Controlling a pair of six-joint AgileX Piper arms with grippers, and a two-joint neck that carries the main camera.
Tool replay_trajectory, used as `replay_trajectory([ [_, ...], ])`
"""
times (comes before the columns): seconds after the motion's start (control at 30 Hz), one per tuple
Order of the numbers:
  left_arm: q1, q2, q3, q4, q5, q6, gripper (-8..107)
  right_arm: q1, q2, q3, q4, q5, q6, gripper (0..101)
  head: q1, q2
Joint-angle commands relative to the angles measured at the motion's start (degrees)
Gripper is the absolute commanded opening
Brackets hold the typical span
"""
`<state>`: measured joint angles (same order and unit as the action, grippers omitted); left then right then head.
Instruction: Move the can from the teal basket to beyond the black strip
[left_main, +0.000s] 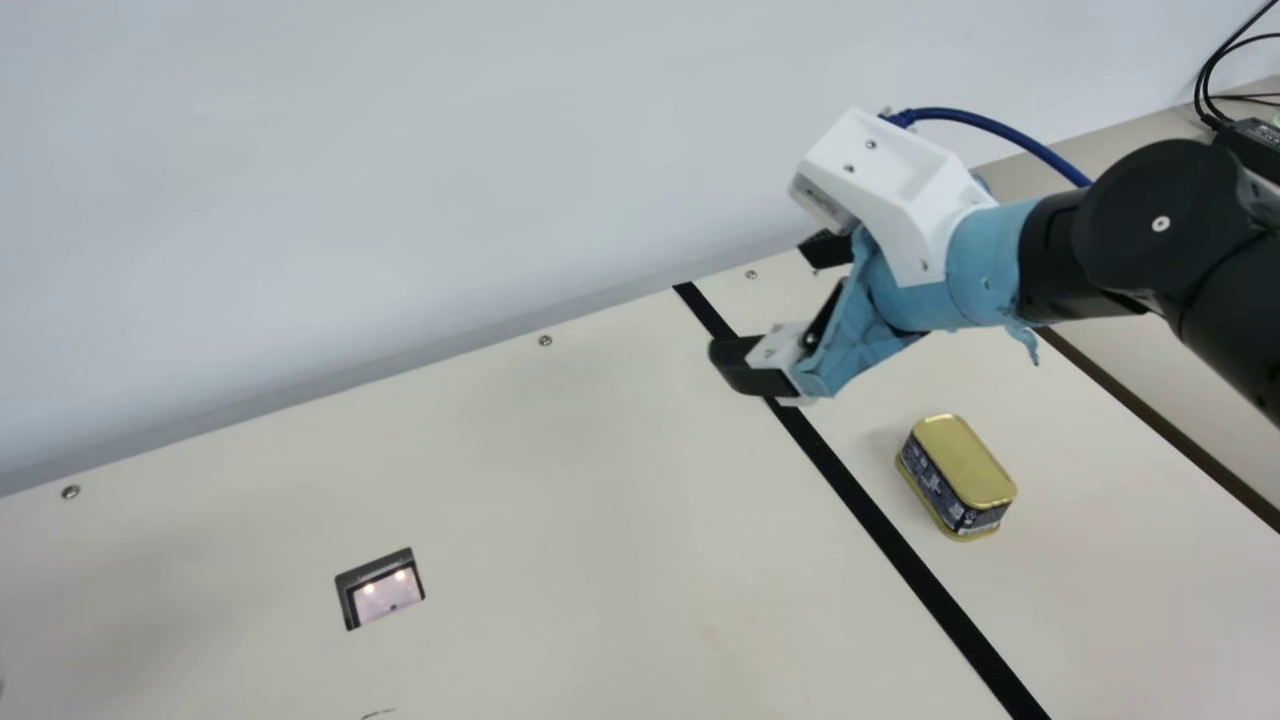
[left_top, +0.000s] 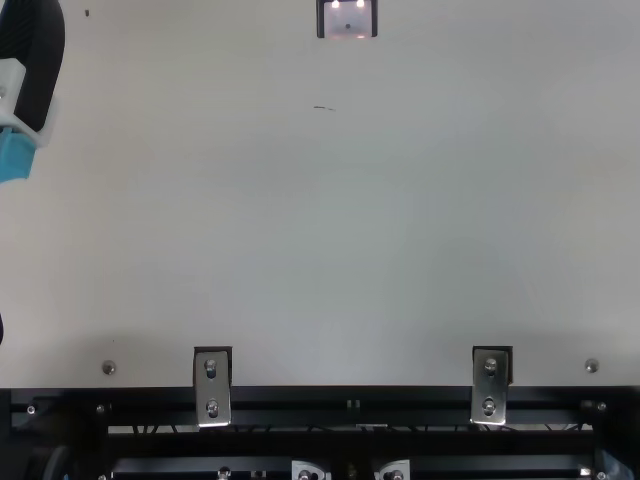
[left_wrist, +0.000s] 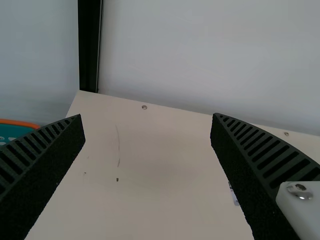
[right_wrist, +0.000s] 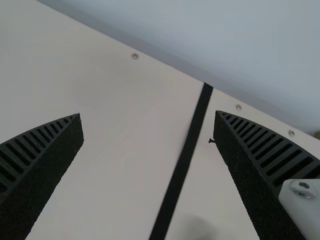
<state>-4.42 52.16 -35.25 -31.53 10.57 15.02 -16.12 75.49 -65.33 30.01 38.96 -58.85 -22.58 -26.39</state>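
Gold-lidded can sitting beyond the black strip, both grippers open and empty

The rectangular can (left_main: 958, 475), gold-lidded with a dark printed band around its side, is resting flat on the cream table (left_main: 520, 520), lid upward. It is lying to the right of the black strip (left_main: 895, 545), near but not touching it. The teal basket (left_wrist: 14, 133), with an orange rim, is showing at the edge of the left wrist view; the can is probably sitting on the strip's far side from it because that is the goal, so the task is looking finished.

The right gripper (left_main: 765, 300) is hovering over the strip's upper stretch, fingers spread wide, holding nothing. It is keeping apart from the can, likely so as not to nudge it. The left gripper (left_wrist: 147, 120) is also hanging released, nothing between its fingers, seemingly because no grip is needing its help.

The can's broad base is probably keeping it steady. The right arm is likely needing only to withdraw, without brushing the can.
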Motion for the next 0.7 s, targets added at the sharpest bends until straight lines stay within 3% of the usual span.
replay_trajectory([
  [0.0,0.00,0.00,0.00,0.00,0.00,0.00,90,2.53,0.11,0.15,0.85,-0.71,0.48,101,-1.93,2.74],
  [0.67,0.00,0.00,0.00,0.00,0.00,0.00,90,11.08,0.79,2.36,5.38,-6.40,1.16,101,-2.41,26.99],
])
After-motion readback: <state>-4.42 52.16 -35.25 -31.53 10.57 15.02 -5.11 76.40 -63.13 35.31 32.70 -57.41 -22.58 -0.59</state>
